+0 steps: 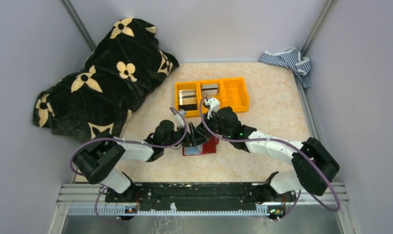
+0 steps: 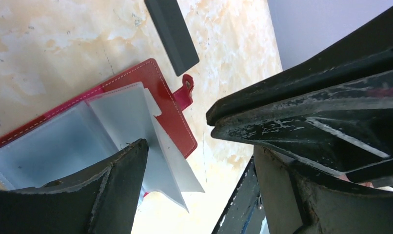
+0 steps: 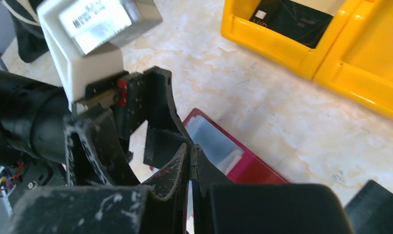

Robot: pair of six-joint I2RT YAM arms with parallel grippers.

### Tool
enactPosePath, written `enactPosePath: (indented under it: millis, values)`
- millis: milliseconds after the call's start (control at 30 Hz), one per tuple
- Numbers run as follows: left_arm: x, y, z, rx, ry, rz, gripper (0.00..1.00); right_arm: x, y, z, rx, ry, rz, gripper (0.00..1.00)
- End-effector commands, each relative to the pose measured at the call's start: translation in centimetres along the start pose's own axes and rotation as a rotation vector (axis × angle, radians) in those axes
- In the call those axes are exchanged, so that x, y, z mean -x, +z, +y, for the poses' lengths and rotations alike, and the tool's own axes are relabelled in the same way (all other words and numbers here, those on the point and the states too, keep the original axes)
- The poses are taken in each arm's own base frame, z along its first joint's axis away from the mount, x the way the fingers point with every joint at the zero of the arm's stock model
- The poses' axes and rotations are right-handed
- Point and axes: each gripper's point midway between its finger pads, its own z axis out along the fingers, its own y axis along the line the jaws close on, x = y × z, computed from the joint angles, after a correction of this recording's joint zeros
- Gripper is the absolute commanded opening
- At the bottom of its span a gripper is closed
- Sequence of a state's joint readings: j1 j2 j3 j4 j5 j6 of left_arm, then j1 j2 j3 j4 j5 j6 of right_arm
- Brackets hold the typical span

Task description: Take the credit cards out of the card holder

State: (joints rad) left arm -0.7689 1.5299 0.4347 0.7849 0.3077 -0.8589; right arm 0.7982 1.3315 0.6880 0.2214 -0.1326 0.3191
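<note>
Top external: high overhead, looking down on whole table (image 1: 272, 97). Wrist views: close, low; all three share card holder (image 2: 160, 92).

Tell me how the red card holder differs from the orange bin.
The card holder is dark red and lies open flat in the middle; the orange bin is rigid walled plastic farther back. The bin is larger, with three compartments; the holder has pale sleeve pockets. Cards lie in the bin; the holder's visible pockets look empty. Both rest on the table.

Our left arm (image 1: 131, 151) and right arm (image 1: 270, 144) reach inward, wrists almost meeting. Our left gripper (image 2: 177, 131) sits low, jaws spread wide; our right gripper (image 3: 190, 158) tilts down, jaws pinched tight together.
</note>
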Motion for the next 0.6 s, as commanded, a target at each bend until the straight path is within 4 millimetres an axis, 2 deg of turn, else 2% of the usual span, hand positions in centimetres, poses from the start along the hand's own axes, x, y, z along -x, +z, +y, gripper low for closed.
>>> enactPosePath:
  millis: [0, 100, 200, 367, 467, 567]
  values:
    - [0.0, 0.3, -0.7, -0.048, 0.02, 0.002, 0.85, 2.0, 1.4, 3.0, 0.127, 0.015, -0.04, 0.03]
    - [0.1, 0.7, -1.9, -0.106, 0.031, 0.01, 0.85, 1.5, 2.4, 3.0, 0.14, 0.022, -0.028, 0.02]
    - [0.1, 1.3, -1.2, -0.071, 0.044, 0.021, 0.85, 0.8, 3.1, 2.2, 0.141, 0.045, -0.018, 0.02]
    - [-0.3, 1.3, -1.9, -0.135, 0.063, 0.03, 0.84, 1.2, 2.5, 2.5, 0.153, 0.052, -0.027, 0.01]
    - [-0.5, 2.1, -1.6, -0.14, 0.066, 0.049, 0.84, 0.7, 2.6, 2.9, 0.186, 0.061, 0.012, 0.01]
    - [-0.6, 2.7, -1.3, -0.146, 0.071, 0.053, 0.84, -0.3, 2.4, 2.3, 0.179, 0.079, 0.059, 0.01]
